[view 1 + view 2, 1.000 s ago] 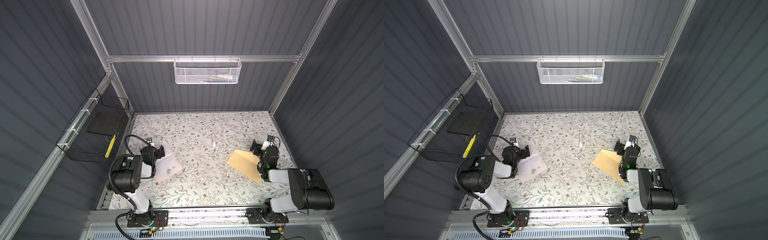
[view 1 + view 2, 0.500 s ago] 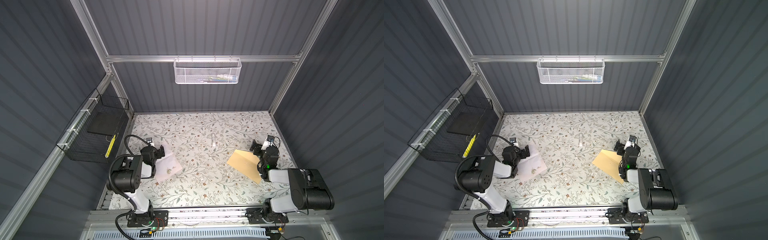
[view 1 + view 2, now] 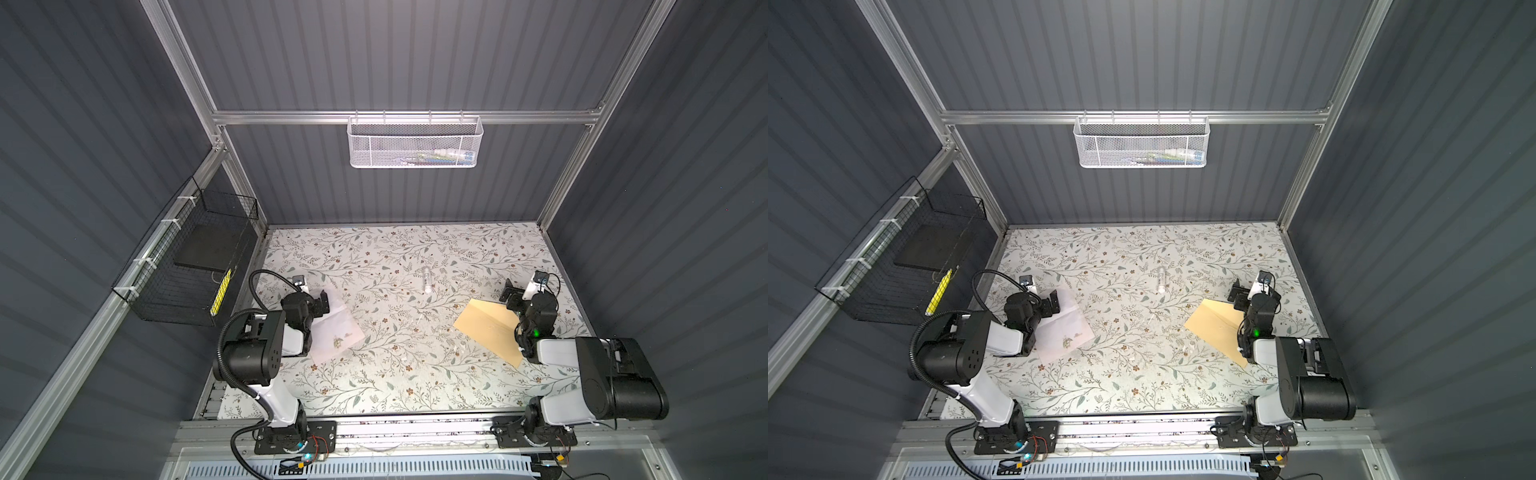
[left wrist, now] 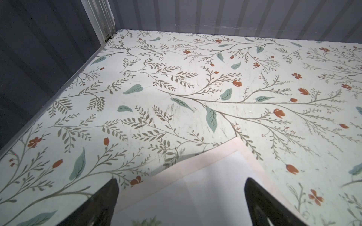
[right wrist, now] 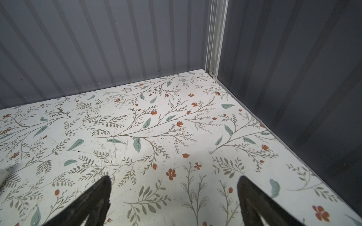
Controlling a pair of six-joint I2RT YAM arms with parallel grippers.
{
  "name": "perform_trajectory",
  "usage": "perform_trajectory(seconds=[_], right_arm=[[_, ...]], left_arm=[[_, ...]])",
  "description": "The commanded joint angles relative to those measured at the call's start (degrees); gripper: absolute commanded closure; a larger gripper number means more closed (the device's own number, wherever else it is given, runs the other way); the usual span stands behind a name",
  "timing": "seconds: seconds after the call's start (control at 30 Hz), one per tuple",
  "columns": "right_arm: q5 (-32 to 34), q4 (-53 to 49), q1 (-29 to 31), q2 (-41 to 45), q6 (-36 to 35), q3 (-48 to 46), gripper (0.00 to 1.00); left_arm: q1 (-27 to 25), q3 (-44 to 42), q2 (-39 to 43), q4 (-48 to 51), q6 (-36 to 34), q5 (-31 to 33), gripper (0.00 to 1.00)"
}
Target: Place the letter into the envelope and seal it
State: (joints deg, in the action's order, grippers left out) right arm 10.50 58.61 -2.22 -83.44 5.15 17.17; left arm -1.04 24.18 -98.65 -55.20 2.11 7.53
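White paper under my left gripper [image 4: 181, 182], tan paper beside my right gripper [image 5: 173, 180] — and over the last second nothing has moved. Both arms sit where they were, both pairs of fingers spread wide with nothing between them. By my judgement the task has not started: the letter is still outside the envelope, and no grasp has been made.

The letter [image 3: 336, 328] lies flat on the floral table [image 3: 395, 374] at my left, and its far corner shows between my left fingers in the wrist view. I cannot tell whether they touch it. The envelope [image 3: 488, 328] lies flat at my right, well apart from the letter, its near end hidden under my right arm. My right fingers frame only bare table.

A small white tube [image 3: 426, 277] rests farther back, between the two sheets but clear of a straight path. The white mesh basket [image 3: 415, 143] and the black wire basket [image 3: 195, 266] hang on the walls — out of the way. I expect the thin letter, flat on the table, to be hard to pinch, and I cannot see whether the envelope's flap is open.
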Motion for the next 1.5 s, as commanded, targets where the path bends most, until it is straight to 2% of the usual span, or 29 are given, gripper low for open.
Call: perform_trajectory(seconds=[0.0, 0.27, 0.33, 0.43, 0.5, 0.57, 0.67, 0.77, 0.83, 0.9, 1.07, 1.2, 1.27, 1.37, 1.47], right_arm=[[-0.1, 0.4, -0.3, -0.2, 0.3, -0.2, 0.01], [-0.1, 0.5, -0.3, -0.1, 0.3, -0.3, 0.01], [-1.0, -1.3, 0.5, 3.1, -1.1, -0.3, 0.01], [2.4, -18.5, 4.4, 15.7, -3.4, 3.9, 0.01], [0.2, -33.0, 5.1, 24.5, -0.6, 9.0, 0.01], [-1.0, -48.6, 5.4, 30.4, 5.1, 15.6, 0.01], [-10.6, -69.5, 5.5, 35.5, 11.6, 26.1, 0.01], [-23.8, -82.6, 6.0, 37.9, 18.0, 32.8, 0.01], [-32.9, -87.4, 7.1, 38.9, 21.2, 34.2, 0.01], [-37.4, -91.4, 9.3, 39.9, 23.7, 34.4, 0.01], [-40.1, -93.1, 15.7, 42.8, 29.4, 28.8, 0.01], [-39.3, -89.6, 22.5, 41.7, 33.6, 22.5, 0.01], [-37.8, -86.0, 26.3, 39.8, 35.7, 20.2, 0.01], [-39.1, -79.2, 29.6, 36.4, 39.3, 18.0, 0.01], [-36.2, -78.2, 33.3, 33.9, 39.9, 18.6, 0.01]], left_arm=[[0.1, 1.0, 0.6, -0.2, -0.1, 0.5, 0.00], [0.1, 0.7, 0.9, -1.0, -0.2, -0.5, 0.00], [0.0, 2.8, 4.6, 5.7, -1.6, -1.8, 0.00], [-0.5, 8.8, 13.2, 21.6, -0.9, -2.0, 0.00], [-0.5, 13.0, 18.5, 27.1, 3.5, -2.2, 0.00], [-0.5, 22.1, 21.3, 40.7, 8.3, -4.1, 0.00], [-0.5, 40.3, 19.9, 66.1, 19.0, -5.9, 0.00], [-0.8, 52.3, 17.3, 83.9, 27.1, -15.6, 0.00], [-1.4, 55.5, 16.5, 92.8, 29.7, -18.9, 0.00], [-2.4, 54.8, 17.5, 98.7, 30.2, -18.0, 0.00], [-2.7, 45.4, 23.2, 103.0, 30.1, -12.1, 0.00], [-2.8, 40.6, 22.4, 106.1, 29.0, -9.3, 0.00], [-2.8, 38.5, 22.2, 105.9, 29.4, -5.0, 0.00], [-2.8, 37.2, 20.9, 104.5, 30.0, 0.4, 0.00], [-2.8, 38.8, 17.1, 102.5, 28.7, -2.0, 0.00]])
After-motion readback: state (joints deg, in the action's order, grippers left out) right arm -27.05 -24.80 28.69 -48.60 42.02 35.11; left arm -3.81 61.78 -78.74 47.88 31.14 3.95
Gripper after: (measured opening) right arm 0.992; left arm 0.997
